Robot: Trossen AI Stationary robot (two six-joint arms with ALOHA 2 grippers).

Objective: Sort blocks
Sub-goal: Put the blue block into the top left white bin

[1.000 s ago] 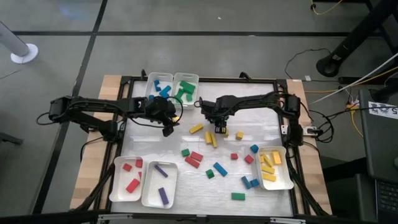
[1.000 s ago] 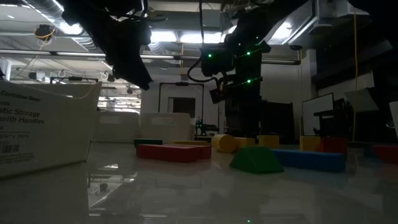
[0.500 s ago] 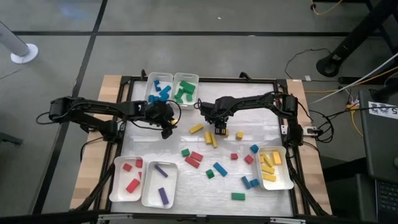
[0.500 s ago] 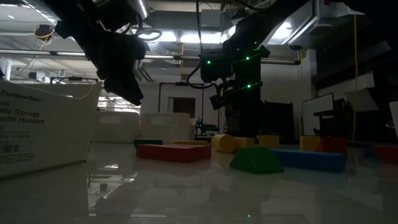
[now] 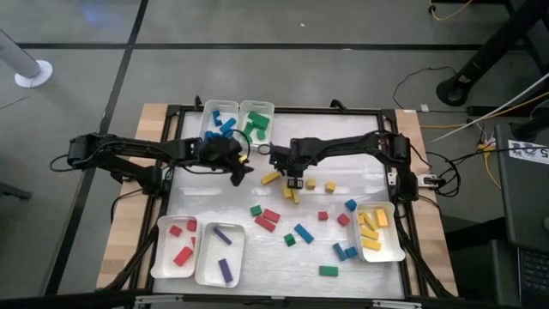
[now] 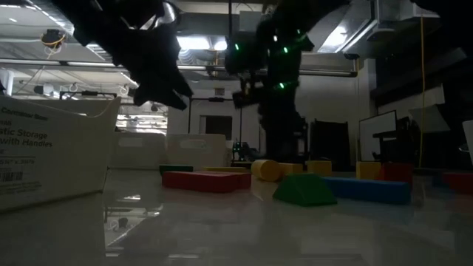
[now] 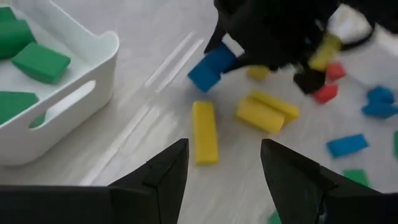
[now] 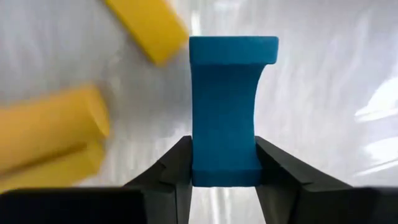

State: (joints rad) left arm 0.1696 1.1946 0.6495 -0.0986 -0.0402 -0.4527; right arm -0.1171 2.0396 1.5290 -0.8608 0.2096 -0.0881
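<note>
My right gripper (image 5: 292, 177) hangs over the middle of the table, shut on a blue block (image 8: 225, 106) that has one hollowed side. The left wrist view shows the same blue block (image 7: 211, 67) under the dark right hand. My left gripper (image 5: 241, 173) stands open to the left of it, near the green tray (image 5: 256, 121), with nothing between its fingers (image 7: 168, 168). On the table ahead of it lie a yellow bar (image 7: 204, 132) and a yellow cylinder (image 7: 266, 112). Loose blocks (image 5: 302, 233) in red, green, blue and yellow are scattered on the table. My right gripper pinches the blue block between its two fingers, on the two long sides of its near end (image 8: 224, 163). The fingers come from above, pointing steeply down. The block sticks out past the fingertips, clear of the table.
Five white trays stand around the work area: blue blocks (image 5: 220, 121) and green ones at the far left, red (image 5: 178, 245) and purple (image 5: 221, 255) at the near left, yellow (image 5: 377, 232) at the near right. A black frame (image 5: 283, 110) borders the table.
My right gripper has gone toward the table's left edge and up a little. My left gripper has rolled about its wrist and tipped, staying near the green tray.
</note>
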